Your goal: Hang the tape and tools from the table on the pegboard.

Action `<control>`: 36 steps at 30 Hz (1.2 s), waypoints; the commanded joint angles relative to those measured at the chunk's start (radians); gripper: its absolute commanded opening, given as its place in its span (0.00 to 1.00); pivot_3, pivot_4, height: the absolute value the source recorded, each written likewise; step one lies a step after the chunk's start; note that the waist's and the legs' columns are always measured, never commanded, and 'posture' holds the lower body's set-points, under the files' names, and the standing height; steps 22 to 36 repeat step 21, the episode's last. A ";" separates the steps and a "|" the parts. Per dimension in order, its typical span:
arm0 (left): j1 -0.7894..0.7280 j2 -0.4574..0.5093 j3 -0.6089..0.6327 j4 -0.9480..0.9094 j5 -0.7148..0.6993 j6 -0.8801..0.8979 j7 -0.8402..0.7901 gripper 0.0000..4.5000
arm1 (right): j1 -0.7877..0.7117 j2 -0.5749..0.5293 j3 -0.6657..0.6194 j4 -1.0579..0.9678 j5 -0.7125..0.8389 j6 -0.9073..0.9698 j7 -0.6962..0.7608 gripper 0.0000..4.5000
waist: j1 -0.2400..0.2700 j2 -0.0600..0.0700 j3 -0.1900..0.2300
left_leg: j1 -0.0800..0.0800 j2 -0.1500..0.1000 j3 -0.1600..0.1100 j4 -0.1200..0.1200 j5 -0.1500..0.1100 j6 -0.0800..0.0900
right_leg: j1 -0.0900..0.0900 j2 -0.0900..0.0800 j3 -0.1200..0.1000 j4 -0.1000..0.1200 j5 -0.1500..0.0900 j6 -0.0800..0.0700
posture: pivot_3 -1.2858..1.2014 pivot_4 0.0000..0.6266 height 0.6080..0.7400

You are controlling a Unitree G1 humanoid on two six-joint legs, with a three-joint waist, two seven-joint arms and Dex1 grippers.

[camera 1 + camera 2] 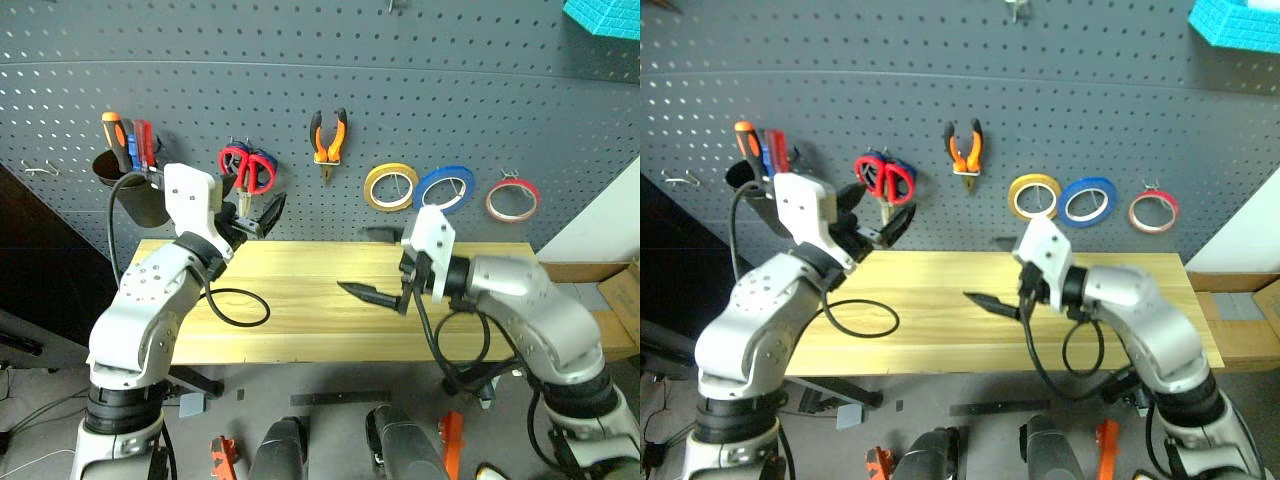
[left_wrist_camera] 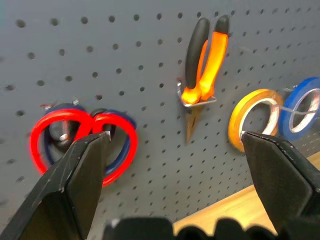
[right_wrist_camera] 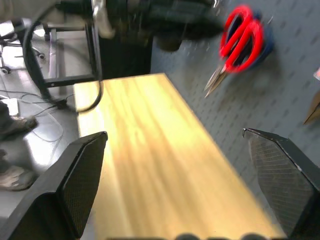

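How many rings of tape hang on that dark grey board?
3, side by side to the right of the orange-handled pliers: yellow tape ring, then blue tape ring, then red tape ring furthest right.

The table [image 1: 300,290] lies bare between both open tools; hung tools crowd the pegboard [image 1: 300,60].

The pegboard [image 1: 300,60] is looking like matt dark grey sheet, smooth between its holes. The worktop [image 1: 300,290] is showing pale yellow wood with fine grain and a soft sheen. The pliers [image 2: 202,65] are wearing glossy orange-and-black rubbery grips, sitting in a bright metal hook. The red scissors [image 2: 82,142] are showing shiny plastic handles. The blue tape [image 1: 444,188] is looking smooth and glossy.
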 commanded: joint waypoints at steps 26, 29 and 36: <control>0.298 -0.203 0.150 0.454 0.245 -0.410 0.133 1.00 | 0.251 0.260 -0.267 0.801 -0.265 -0.769 -0.498 1.00 | 0.007 0.007 -0.096 | 0.035 -0.001 0.004 -0.001 0.000 0.000 | 0.035 0.005 0.002 -0.008 -0.007 -0.002 | 0.51 0.00 1.00; 0.298 -0.203 0.150 0.454 0.245 -0.410 0.133 1.00 | 0.251 0.260 -0.267 0.801 -0.265 -0.769 -0.498 1.00 | 0.007 0.007 -0.096 | 0.035 -0.001 0.004 -0.001 0.000 0.000 | 0.035 0.005 0.002 -0.008 -0.007 -0.002 | 0.51 0.00 1.00; 0.298 -0.203 0.150 0.454 0.245 -0.410 0.133 1.00 | 0.251 0.260 -0.267 0.801 -0.265 -0.769 -0.498 1.00 | 0.007 0.007 -0.096 | 0.035 -0.001 0.004 -0.001 0.000 0.000 | 0.035 0.005 0.002 -0.008 -0.007 -0.002 | 0.51 0.00 1.00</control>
